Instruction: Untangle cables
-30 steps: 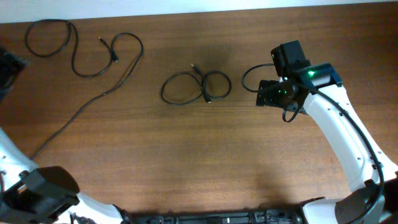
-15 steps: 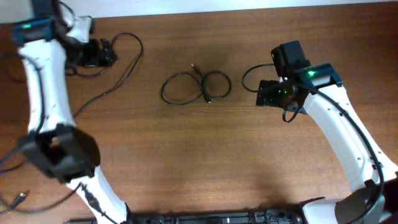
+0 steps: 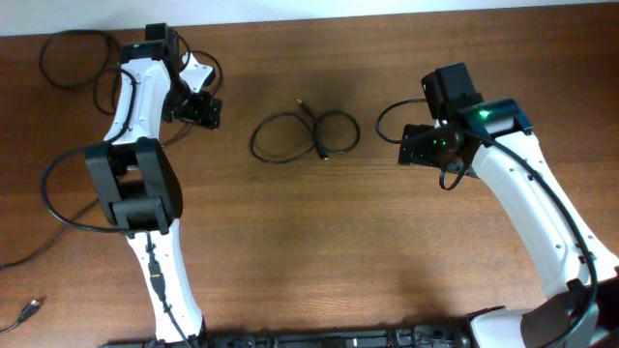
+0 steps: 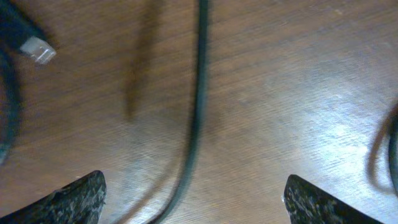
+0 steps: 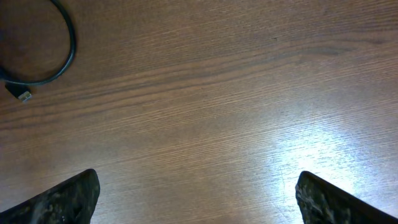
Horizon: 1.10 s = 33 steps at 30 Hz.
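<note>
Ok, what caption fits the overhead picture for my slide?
The left gripper and right gripper, both open, flank a looped black cable on a wooden table.

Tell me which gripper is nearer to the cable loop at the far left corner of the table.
Left. The left gripper is a little right of the cable loop; the right gripper is far across the table.

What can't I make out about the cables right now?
Overhead: thin black cable loops at far left pass under the white left arm; crossings hidden.
Left wrist: thin black cable strand leaves top and bottom edges; ends unseen.
Right wrist: curved black cable with small plug cut off at the left edge.
</note>
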### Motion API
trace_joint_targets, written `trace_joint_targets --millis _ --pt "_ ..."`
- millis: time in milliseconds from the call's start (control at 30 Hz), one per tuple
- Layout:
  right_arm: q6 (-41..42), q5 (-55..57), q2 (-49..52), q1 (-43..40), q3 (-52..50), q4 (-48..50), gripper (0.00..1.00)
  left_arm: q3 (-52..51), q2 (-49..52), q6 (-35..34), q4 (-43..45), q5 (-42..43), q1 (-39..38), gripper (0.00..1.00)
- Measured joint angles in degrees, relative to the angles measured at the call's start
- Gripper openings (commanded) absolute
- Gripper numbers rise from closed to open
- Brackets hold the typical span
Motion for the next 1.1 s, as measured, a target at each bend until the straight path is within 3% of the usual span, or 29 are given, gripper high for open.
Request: trace_joint_targets --millis 267,300,467,633,767,833,900,933,1100 --pt "0.0 0.02 0.0 0.02 0.0 0.0 0.98 0.0 0.04 0.28 3.13 -1.68 0.15 0.84" --pt "-0.04 0.02 0.0 0.0 0.0 0.0 0.98 0.0 0.07 0.31 2.97 -1.7 0.15 0.75" --pt "-0.02 0.0 0.0 0.02 0.0 0.0 0.98 0.0 0.81 0.33 1.75 -1.81 0.15 0.56" --pt "0.0 0.02 0.0 0.02 0.0 0.0 0.98 0.0 2.21 0.28 0.5 -1.84 0.15 0.54" --pt "-0.04 0.02 0.0 0.02 0.0 0.0 0.98 0.0 2.75 0.28 0.37 -1.84 0.15 0.47" --pt "-0.02 0.02 0.0 0.02 0.0 0.0 0.98 0.0 2.75 0.09 0.37 -1.84 0.15 0.36" --pt "-0.02 0.02 0.0 0.02 0.0 0.0 0.98 0.0 2.78 0.15 0.37 -1.84 0.15 0.05" --pt "-0.02 0.0 0.0 0.02 0.0 0.0 0.98 0.0 2.78 -0.07 0.37 -1.81 0.15 0.0" --pt "-0.04 0.02 0.0 0.0 0.0 0.0 0.98 0.15 2.86 -2.05 -0.07 -1.81 0.15 0.0"
